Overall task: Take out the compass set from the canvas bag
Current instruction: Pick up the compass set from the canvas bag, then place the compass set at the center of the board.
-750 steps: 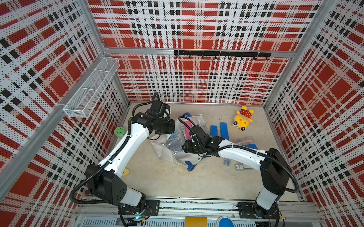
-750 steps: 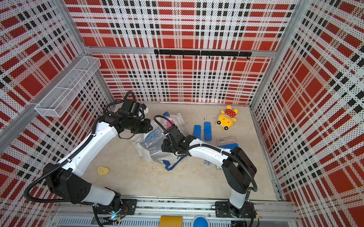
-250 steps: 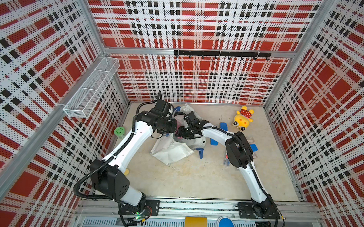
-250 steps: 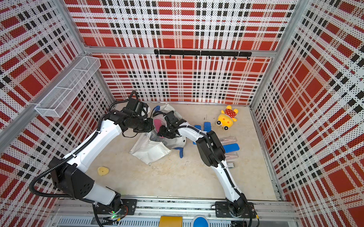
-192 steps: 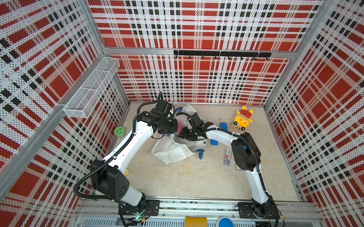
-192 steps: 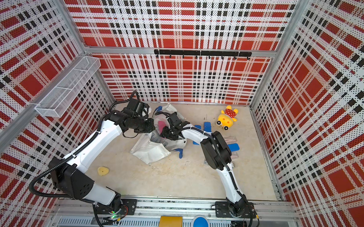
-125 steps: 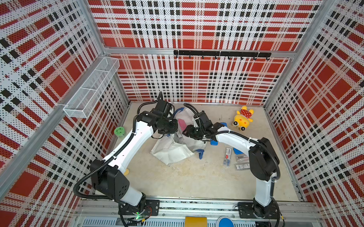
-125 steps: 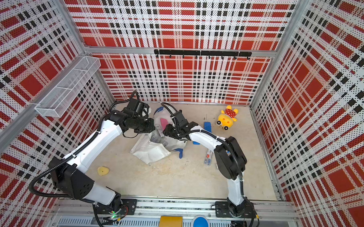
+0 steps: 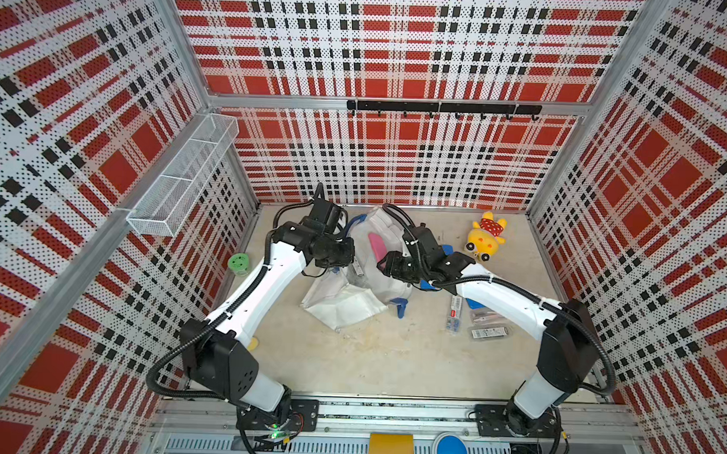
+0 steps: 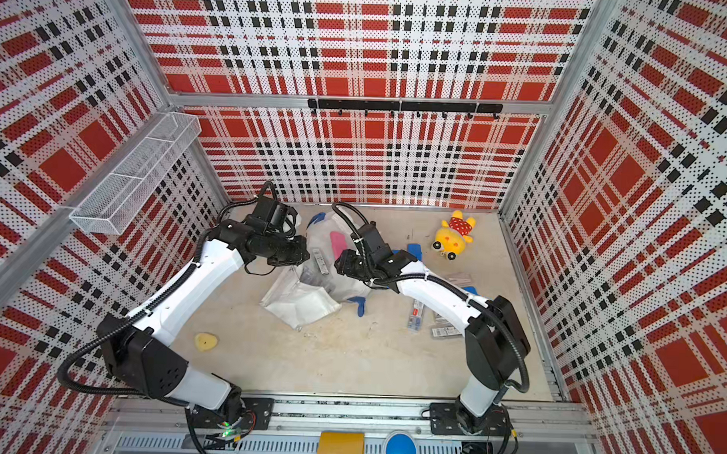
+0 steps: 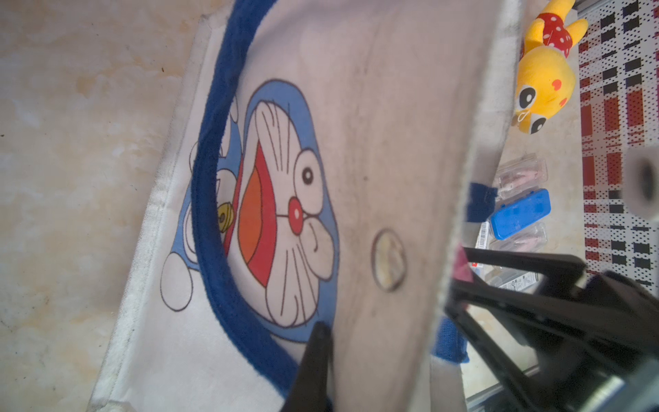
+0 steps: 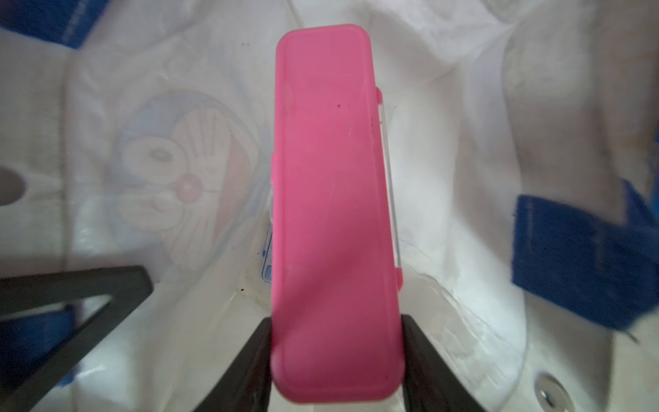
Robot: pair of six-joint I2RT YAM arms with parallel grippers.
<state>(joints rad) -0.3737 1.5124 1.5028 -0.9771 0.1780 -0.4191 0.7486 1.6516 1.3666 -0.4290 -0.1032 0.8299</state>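
Right wrist view tells the most: the right gripper (image 12: 335,321) has its two black jaws about half closed, clamped on the near end of a flat pink plastic case (image 12: 331,178) with rounded corners, which I take to be the compass set. Around it is the pale inside of the off-white canvas bag (image 12: 463,142) with royal-blue loop handles, its cartoon print showing through the cloth. So the case sits inside the bag's mouth and is not yet clear of it.

In both top views the left gripper (image 9: 348,256) is at the bag's rim. The left wrist view shows the cloth edge running between its jaws, which are pinched fully closed on it and appear to hold the mouth open.

The grasp looks done. What is left is to draw the pink plastic case out past the rim and set it on the beige tabletop (image 9: 369,361), perhaps near the clear stationery packs (image 9: 489,332), which lie well apart from the bag.
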